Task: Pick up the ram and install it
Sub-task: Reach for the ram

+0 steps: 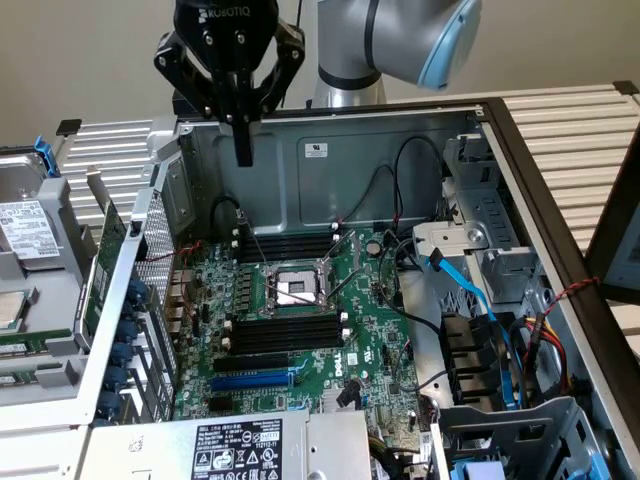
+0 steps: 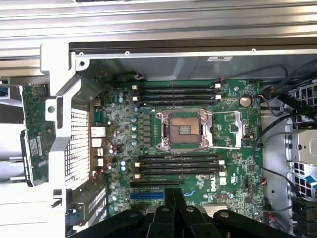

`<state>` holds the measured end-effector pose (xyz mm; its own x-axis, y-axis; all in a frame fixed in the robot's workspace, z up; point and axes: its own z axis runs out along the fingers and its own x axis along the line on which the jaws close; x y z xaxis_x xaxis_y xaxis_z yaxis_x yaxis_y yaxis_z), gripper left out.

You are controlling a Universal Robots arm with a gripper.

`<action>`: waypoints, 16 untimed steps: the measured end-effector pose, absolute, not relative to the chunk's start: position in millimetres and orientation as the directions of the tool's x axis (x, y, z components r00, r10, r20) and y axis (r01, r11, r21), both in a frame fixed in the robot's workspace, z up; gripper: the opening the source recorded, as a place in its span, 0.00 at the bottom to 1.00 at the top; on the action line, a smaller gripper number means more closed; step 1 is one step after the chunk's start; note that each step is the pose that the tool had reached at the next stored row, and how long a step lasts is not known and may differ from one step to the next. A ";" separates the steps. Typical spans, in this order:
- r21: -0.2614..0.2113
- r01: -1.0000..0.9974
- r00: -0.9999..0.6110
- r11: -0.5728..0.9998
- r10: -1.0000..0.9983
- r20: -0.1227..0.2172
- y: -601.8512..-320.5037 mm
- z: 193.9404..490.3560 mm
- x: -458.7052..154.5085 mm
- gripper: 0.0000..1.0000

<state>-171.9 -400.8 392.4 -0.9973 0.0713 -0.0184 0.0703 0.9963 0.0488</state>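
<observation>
Nearest in the exterior view, the power supply label (image 1: 237,450) lies this side of the CPU socket (image 1: 290,290), with the blue expansion slot (image 1: 250,380) between them. Black memory slots (image 1: 285,332) flank the socket. The ram (image 1: 105,262) stands outside the case wall, well off to the exterior view's left of the socket. That view shows it nearly edge-on. Beyond and above the socket hangs the gripper (image 1: 243,152), its fingers pressed together and holding nothing.

Open computer case (image 1: 290,190) — lying on the slatted table (image 1: 580,130).
</observation>
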 end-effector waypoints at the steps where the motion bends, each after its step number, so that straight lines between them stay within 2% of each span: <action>1: 0.049 0.070 -0.997 0.996 0.071 -0.017 -400.8 392.4 -174.3 0.11; 16: 0.045 0.071 -0.997 0.996 0.072 -0.017 -401.1 389.3 -234.8 0.11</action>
